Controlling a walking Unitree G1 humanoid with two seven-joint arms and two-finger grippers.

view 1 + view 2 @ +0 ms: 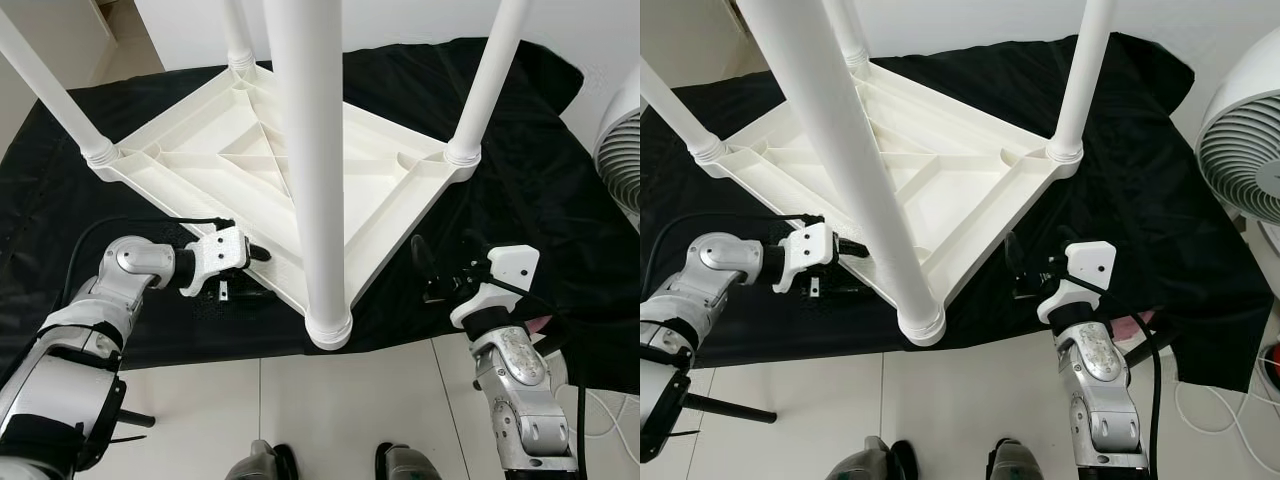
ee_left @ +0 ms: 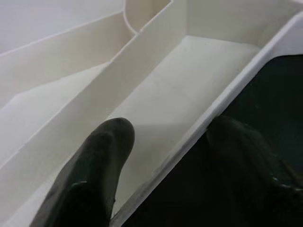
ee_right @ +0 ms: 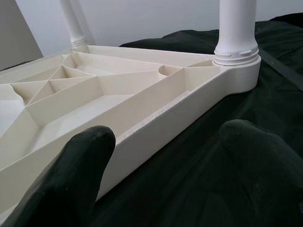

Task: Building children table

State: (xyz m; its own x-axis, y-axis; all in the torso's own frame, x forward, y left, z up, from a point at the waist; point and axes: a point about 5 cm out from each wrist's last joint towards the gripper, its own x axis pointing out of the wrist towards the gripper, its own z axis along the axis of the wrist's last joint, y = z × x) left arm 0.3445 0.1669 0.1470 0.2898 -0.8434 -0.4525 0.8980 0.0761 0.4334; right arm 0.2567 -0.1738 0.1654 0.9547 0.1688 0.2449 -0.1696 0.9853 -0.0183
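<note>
Table [image 1: 250,160] upside down on a black cloth [image 1: 530,180], four white legs pointing up, a gripper at each near edge.

On the left, the left gripper [image 1: 258,254] straddles the tabletop's rim, one finger [image 2: 94,175] inside the ribbed underside and the other outside over the cloth, parted and not squeezing. The nearest leg [image 1: 315,170] rises in the middle, hiding part of the underside. The right gripper [image 1: 428,268] has its fingers spread wide beside the right rim, just short of it. A white fan [image 1: 1245,140] stands at the far right, a cable [image 1: 1220,400] trailing on the tiled floor [image 1: 300,400].
</note>
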